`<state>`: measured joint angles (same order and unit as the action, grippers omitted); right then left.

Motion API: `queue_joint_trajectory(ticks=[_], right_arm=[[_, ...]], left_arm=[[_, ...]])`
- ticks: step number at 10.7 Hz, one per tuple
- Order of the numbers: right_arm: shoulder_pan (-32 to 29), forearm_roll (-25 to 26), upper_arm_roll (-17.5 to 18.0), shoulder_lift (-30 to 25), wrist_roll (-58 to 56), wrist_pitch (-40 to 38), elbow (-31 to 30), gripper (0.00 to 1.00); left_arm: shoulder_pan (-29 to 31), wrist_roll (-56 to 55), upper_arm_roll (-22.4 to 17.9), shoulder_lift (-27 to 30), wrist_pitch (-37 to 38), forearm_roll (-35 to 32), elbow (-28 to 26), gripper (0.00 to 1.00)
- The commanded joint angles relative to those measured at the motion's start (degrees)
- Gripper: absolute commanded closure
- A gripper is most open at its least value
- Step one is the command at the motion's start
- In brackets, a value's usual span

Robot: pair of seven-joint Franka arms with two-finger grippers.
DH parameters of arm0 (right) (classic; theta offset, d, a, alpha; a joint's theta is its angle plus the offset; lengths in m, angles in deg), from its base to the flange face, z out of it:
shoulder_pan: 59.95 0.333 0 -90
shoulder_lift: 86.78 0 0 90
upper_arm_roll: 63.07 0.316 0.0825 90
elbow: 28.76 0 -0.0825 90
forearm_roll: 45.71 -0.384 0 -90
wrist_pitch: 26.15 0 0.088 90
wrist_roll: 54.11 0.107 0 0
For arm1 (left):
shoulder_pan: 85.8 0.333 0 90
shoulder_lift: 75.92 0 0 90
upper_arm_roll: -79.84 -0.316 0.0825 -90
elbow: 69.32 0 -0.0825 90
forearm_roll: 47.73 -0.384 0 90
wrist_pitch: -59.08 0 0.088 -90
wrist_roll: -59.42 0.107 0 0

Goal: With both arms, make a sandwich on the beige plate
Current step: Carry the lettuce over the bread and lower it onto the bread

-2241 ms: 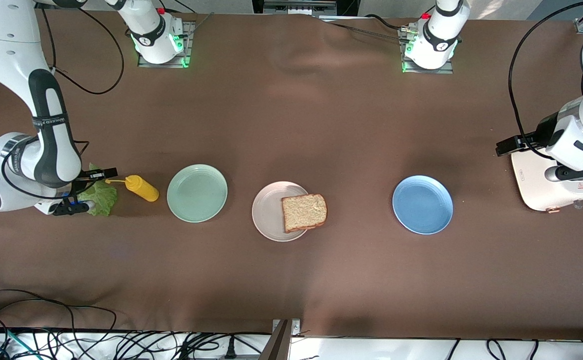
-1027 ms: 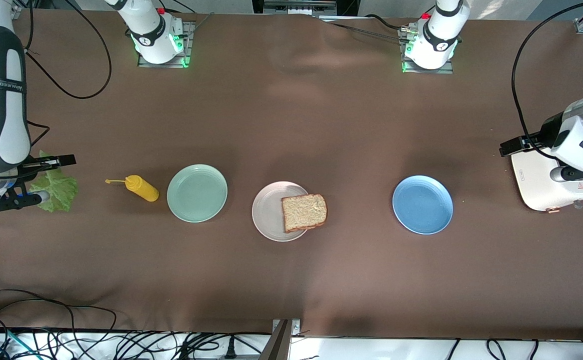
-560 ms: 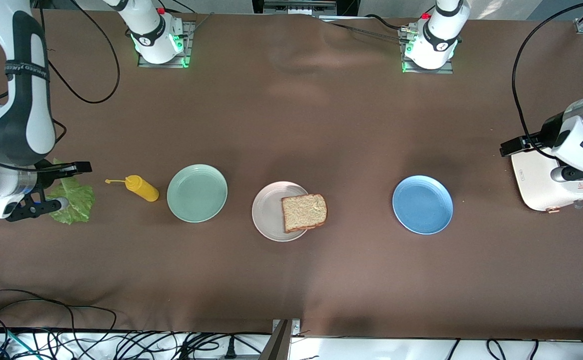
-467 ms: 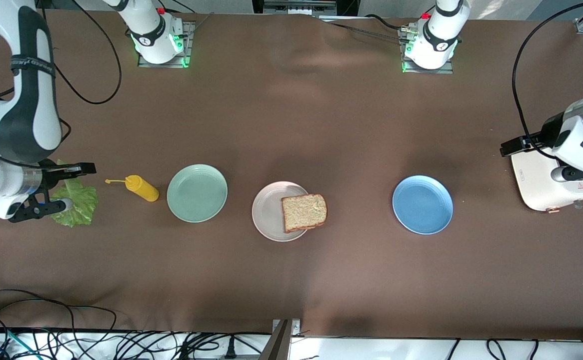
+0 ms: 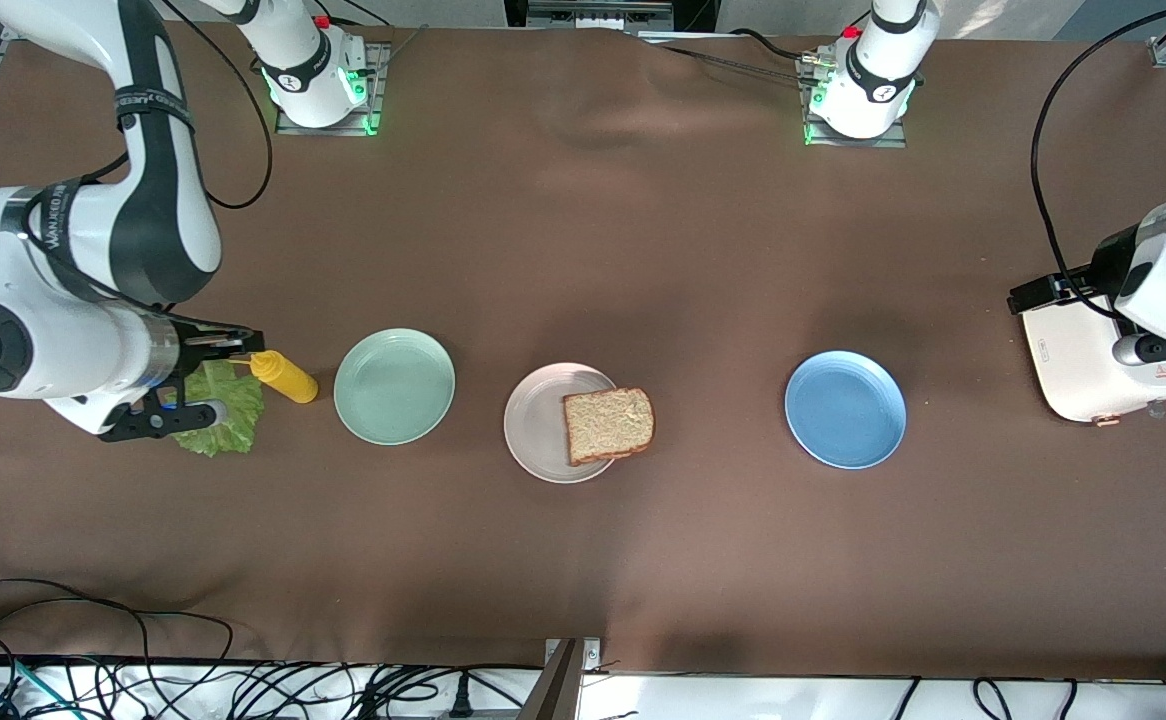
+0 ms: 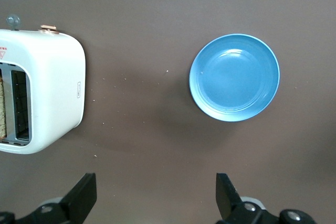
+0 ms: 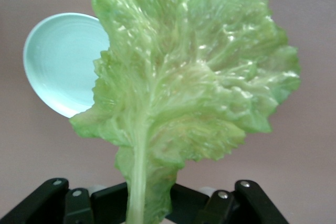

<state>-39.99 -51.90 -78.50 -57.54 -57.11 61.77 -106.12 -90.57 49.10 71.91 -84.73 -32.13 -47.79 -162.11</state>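
Since earlier frame: right tool [image 5: 205,385], clenched on lettuce leaf [image 5: 218,415], shifted from frame's left edge toward mustard bottle [image 5: 281,376]. Carry high, clear bottle and mint-green plate [image 5: 394,386]; lay flat on bread slice [image 5: 608,424] on beige plate [image 5: 537,425], mid-frame. Left tool [image 6: 156,203] released, waiting over toaster [image 5: 1093,370], right edge of worktop [image 5: 643,250].

Both arms are glossy white with rounded joints. The right arm [image 5: 93,290] carries broad black panels, a dark band with white lettering, and a round dark cap at its 9 o'clock end. Black cables loop off each arm. The left arm [image 5: 1158,290] has a small dark slot. Both bases glow green. The fingers [image 6: 84,198] are matte black.
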Motion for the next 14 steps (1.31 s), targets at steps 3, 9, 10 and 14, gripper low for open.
queue_joint_trajectory(ticks=[3, 9, 10, 14], right_arm=[[0.77, -5.93, 2.84, 0.99, 7.46, 0.32, 2.12, 1.0], [8.66, -6.11, 6.9, 1.43, 18.35, 8.9, 2.3, 1.0], [10.86, -6.72, 6.99, 2.3, 22.64, 11.81, 2.22, 1.0], [17.46, -13.31, 7.25, 8.88, 39.44, 27.51, 2.13, 1.0]], left_arm=[[0.37, 0.75, 0.28, 0.02, 0.68, -1.79, 0.51, 0.0], [0.46, 0.75, 0.19, 0.02, 0.68, -1.79, 0.33, 0.0], [0.72, 0.75, 0.19, 0.11, 0.94, -1.79, 0.25, 0.0], [2.39, 1.19, 0.46, 0.02, 0.68, -1.88, 0.95, 0.0]])
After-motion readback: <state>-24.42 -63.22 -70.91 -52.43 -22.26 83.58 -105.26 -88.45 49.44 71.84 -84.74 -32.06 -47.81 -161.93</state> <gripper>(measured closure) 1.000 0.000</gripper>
